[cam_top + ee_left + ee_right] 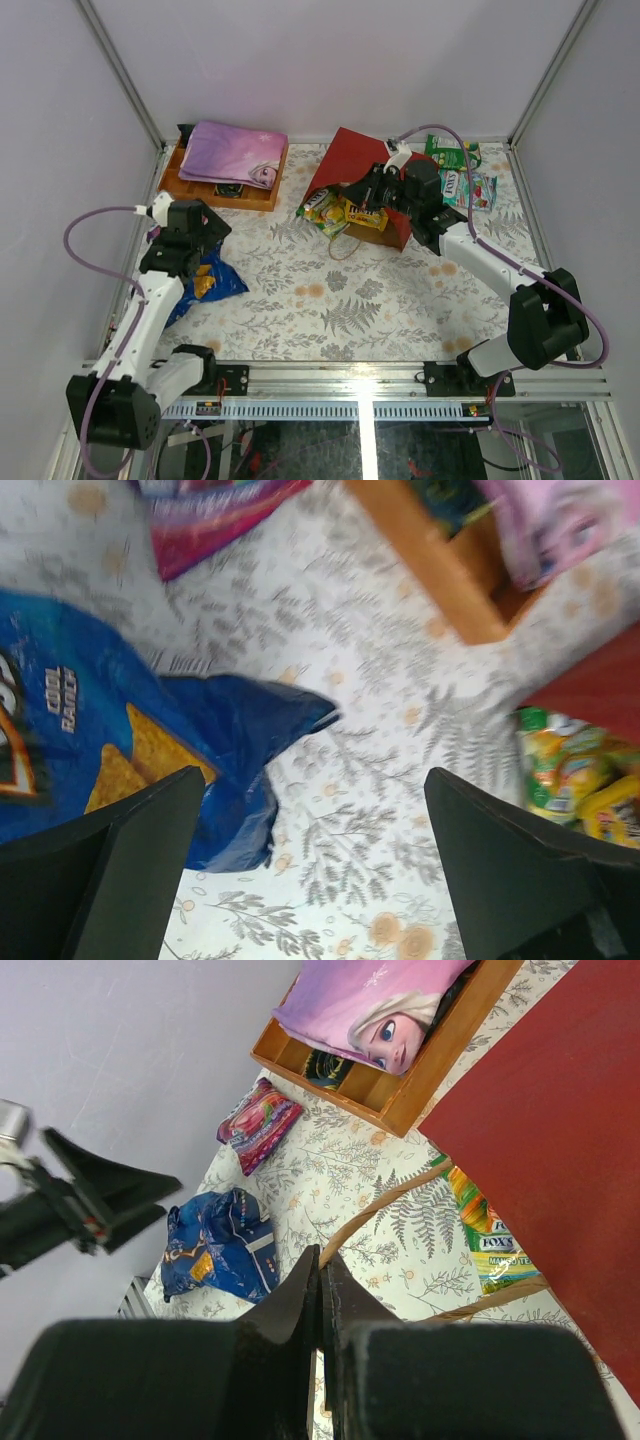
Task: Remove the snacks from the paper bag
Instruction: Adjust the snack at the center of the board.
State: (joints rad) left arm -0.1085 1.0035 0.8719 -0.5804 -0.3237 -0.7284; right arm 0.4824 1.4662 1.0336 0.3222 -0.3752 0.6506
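The red paper bag (pixel 349 160) lies on its side at the back centre, its mouth facing the near side. My right gripper (pixel 321 1258) is shut on the bag's brown cord handle (pixel 392 1202), just in front of the mouth. Yellow and green snack packets (pixel 335 212) spill from the opening, among them a Fox's pack (pixel 487 1242). A blue Doritos bag (pixel 95 735) rests on the table at the left. My left gripper (pixel 310 880) hangs open beside it, nothing between its fingers. A pink-purple packet (pixel 258 1123) lies near the tray.
An orange wooden tray (pixel 195 188) with a pink-purple folded cloth (pixel 235 152) stands at the back left. Two green packs (pixel 462 172) lie at the back right behind the right arm. Grey walls close in the table on three sides.
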